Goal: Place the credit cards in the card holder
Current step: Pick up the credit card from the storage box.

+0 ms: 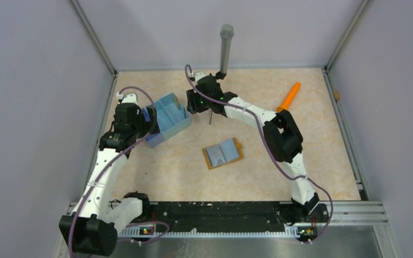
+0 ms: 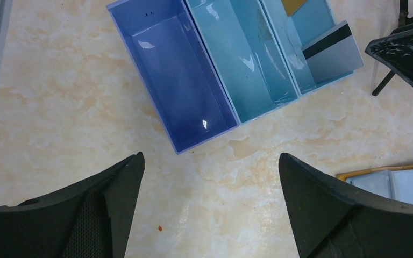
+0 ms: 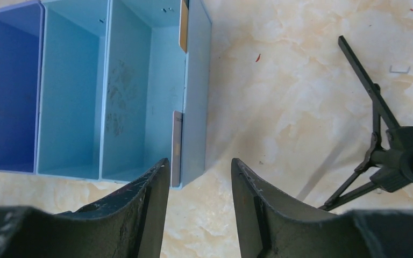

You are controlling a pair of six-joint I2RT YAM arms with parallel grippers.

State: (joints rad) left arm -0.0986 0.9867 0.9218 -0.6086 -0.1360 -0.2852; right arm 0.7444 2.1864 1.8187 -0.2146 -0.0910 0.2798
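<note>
- Top view: a blue plastic tray with three compartments (image 1: 168,119) sits on the pale marbled table (image 1: 166,172), left of centre.
  - The left gripper (image 1: 150,117) is at its left side and the right gripper (image 1: 194,102) at its far right side. This view does not show how either pair of jaws stands.
  - The mustard-orange folding card holder (image 1: 223,153) lies open, greyish-blue pockets up, nearer and to the right of the tray and well apart from both grippers.
  - An orange cone-shaped stick (image 1: 289,97) lies far right, and a grey post on a black tripod (image 1: 226,48) stands at the far centre.
  - The cards can just be made out from here.
- Left wrist view: the left jaws are wide apart over bare table, just short of the tray's dark-blue end compartment.
  - Only this view shows a card's face: a grey card with a dark stripe (image 2: 334,52) leans in the light-blue end compartment.
  - A mustard-brown card (image 2: 294,5) is cut off by the frame's top edge.
  - A corner of the card holder shows at the lower right.
- Right wrist view: the right jaws are apart, holding nothing, above the near corner of that same end compartment.
  - The grey card shows only as a thin edge against the outer wall, its stripe hidden.
  - The mustard-brown card stands against the same wall at the other end.
</note>
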